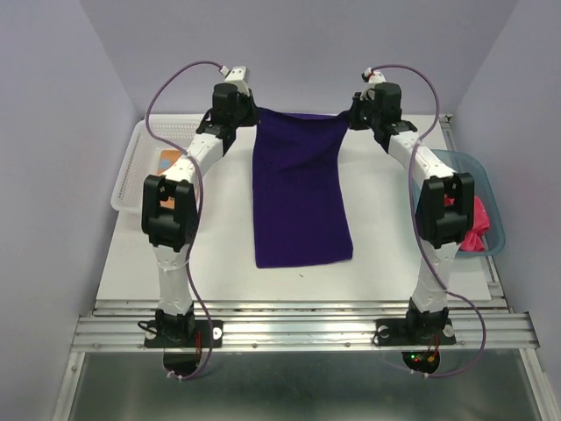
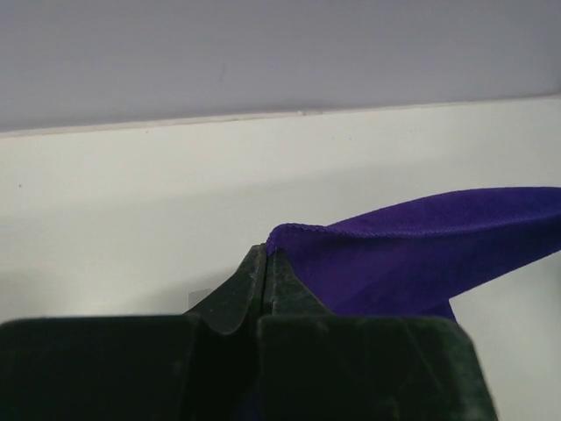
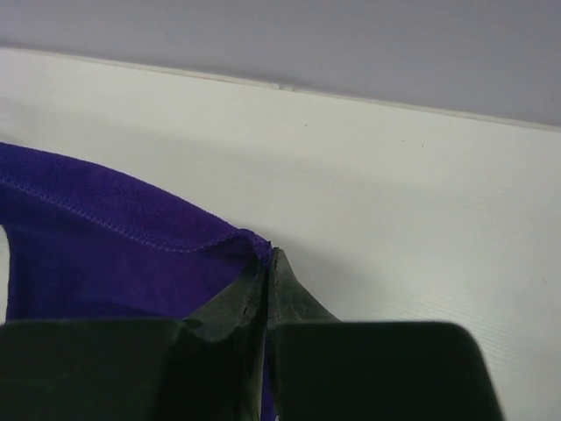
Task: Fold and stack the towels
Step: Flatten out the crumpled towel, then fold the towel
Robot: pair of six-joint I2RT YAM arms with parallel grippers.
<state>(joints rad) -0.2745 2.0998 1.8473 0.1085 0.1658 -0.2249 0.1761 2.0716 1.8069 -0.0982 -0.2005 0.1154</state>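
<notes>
Left gripper (image 2: 266, 263) and right gripper (image 3: 267, 263) each pinch a purple towel (image 1: 301, 197) corner.

The purple towel (image 1: 301, 197) is a plain deep violet with no pattern, its hem stitched in the same colour. The table (image 1: 219, 263) is white. The orange towel (image 1: 168, 161) shows bright orange in the clear, whitish basket (image 1: 131, 167); any pattern on it is too small to tell. The pink towel (image 1: 476, 230) is vivid pink-red in the translucent teal tub (image 1: 493, 197). The left arm (image 1: 172, 263) and right arm (image 1: 431, 272) are white with black joints. The left hand (image 2: 266, 254) and right hand (image 3: 270, 259) look blackish green. The wall (image 1: 307, 44) is pale lilac.
</notes>
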